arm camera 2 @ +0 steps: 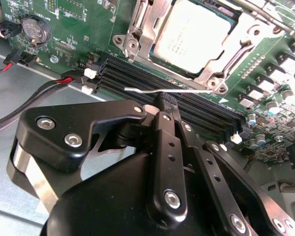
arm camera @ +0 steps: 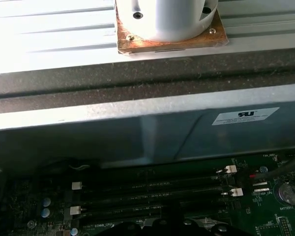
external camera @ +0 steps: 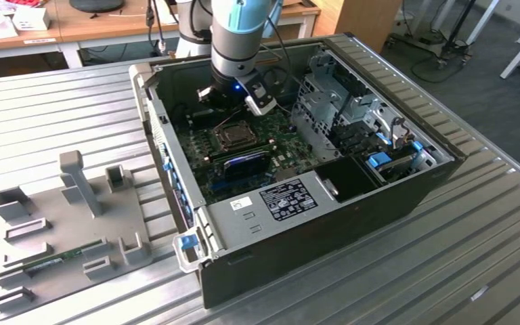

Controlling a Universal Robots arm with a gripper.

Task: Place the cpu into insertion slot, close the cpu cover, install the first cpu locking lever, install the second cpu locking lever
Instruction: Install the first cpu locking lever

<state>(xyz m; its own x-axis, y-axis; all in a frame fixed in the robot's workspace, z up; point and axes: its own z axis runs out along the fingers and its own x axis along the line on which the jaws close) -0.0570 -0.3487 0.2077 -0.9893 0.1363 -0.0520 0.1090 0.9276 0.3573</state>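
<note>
In the exterior view, free room lies over the insertion slot (external camera: 236, 137) at centre frame, hemmed by the drive cage (external camera: 328, 101) at right, the case wall (external camera: 152, 108) at left and the arm (external camera: 237, 40) at upper centre.

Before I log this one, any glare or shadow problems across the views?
First wrist view: the table blows out white, while the motherboard sits in deep shadow. Second wrist view: the cpu catches glare. Exterior view: even light.
</note>
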